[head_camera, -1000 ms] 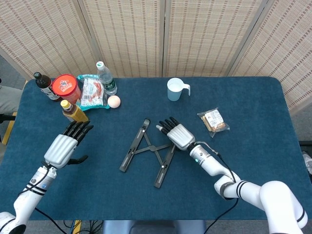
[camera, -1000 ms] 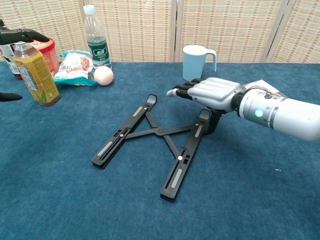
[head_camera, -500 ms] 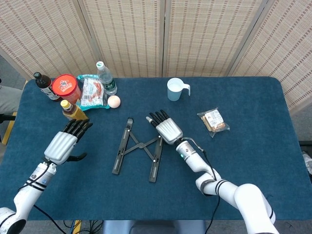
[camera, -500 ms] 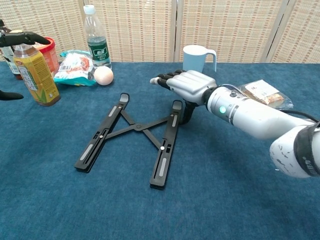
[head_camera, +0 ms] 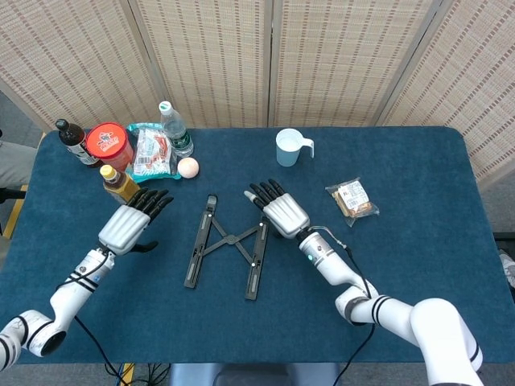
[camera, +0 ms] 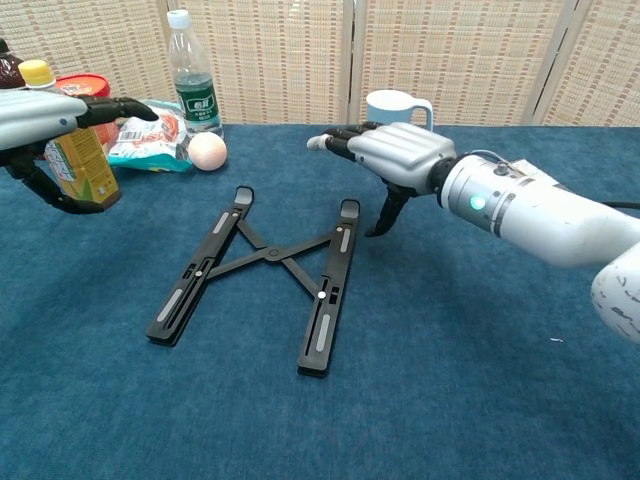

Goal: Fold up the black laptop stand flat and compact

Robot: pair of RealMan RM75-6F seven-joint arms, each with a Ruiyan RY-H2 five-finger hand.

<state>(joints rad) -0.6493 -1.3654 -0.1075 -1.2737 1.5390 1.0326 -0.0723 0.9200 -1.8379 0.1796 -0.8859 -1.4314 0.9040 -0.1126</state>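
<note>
The right hand hovers palm down with fingers stretched flat and apart, thumb pointing down, holding nothing; it sits just right of the stand's far right end and does not touch it in the chest view. The left hand also floats above the surface, fingers extended and spread, empty, well left of the stand.

The black stand lies flat on the blue surface between the two hands, its two long bars partly drawn together and joined by crossed links in the middle.

At the far left corner stand a dark bottle, a red tub with a printed lid too small to read, a yellow-capped bottle with an unreadable yellow label, a snack bag and a water bottle with a green label whose writing cannot be made out. An egg lies just beside the bag. A pale blue mug stands behind the right hand, and a wrapped snack lies to the right.

Bare cloth lies in front of the stand and along the right side up to the edge.
</note>
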